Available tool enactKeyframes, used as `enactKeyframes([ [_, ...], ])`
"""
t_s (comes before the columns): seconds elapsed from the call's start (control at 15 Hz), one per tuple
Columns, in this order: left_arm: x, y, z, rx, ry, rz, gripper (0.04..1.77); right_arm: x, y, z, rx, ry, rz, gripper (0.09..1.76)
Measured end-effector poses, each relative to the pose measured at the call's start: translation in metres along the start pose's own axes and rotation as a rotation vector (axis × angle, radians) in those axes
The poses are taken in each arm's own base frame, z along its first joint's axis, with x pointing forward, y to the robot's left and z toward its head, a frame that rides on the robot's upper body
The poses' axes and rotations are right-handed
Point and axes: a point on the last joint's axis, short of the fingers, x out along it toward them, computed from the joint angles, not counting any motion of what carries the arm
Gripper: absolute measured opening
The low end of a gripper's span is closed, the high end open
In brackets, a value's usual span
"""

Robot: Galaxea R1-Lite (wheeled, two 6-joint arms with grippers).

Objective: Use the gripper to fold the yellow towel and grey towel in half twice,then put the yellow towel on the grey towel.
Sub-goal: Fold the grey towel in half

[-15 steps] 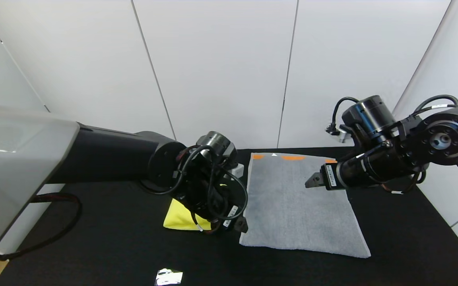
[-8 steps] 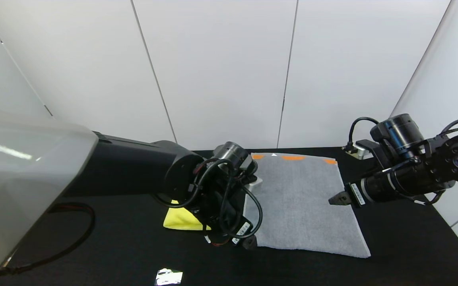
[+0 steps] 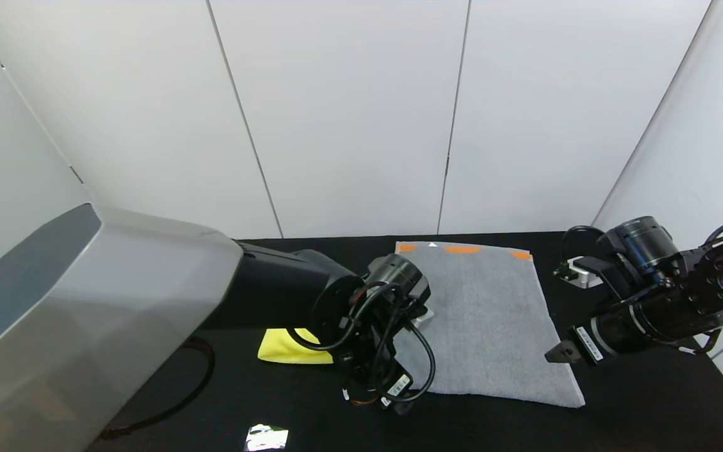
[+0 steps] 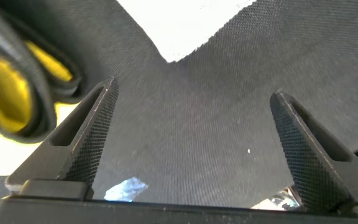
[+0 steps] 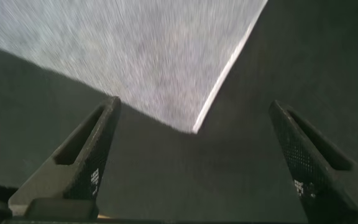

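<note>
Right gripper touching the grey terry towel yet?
Apart. Right wrist view shows the open right gripper hanging above the grey terry towel's near corner, with black table between its fingers.

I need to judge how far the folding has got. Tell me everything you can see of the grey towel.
The grey towel is a mid-grey terry cloth lying flat on the black table, roughly rectangular, with orange patches and a small white mark along its far edge. It looks smooth, without visible wrinkles. The open left gripper sits at its near left corner, the open right gripper over its near right edge; neither visibly grips it. The yellow towel lies apart on its left.
</note>
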Motion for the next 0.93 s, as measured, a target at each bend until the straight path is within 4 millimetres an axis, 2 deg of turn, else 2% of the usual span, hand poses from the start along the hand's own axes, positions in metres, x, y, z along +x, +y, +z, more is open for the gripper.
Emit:
enactKeyframes([
  [0.53, 0.032, -0.005, 0.009, -0.002, -0.006, 0.032, 1.72, 0.026, 0.006, -0.017, -0.011, 0.111, 0.012, 1.71],
  [0.93, 0.040, -0.003, 0.015, -0.015, -0.014, 0.033, 1.72, 0.036, 0.006, -0.017, -0.011, 0.137, 0.015, 1.71],
])
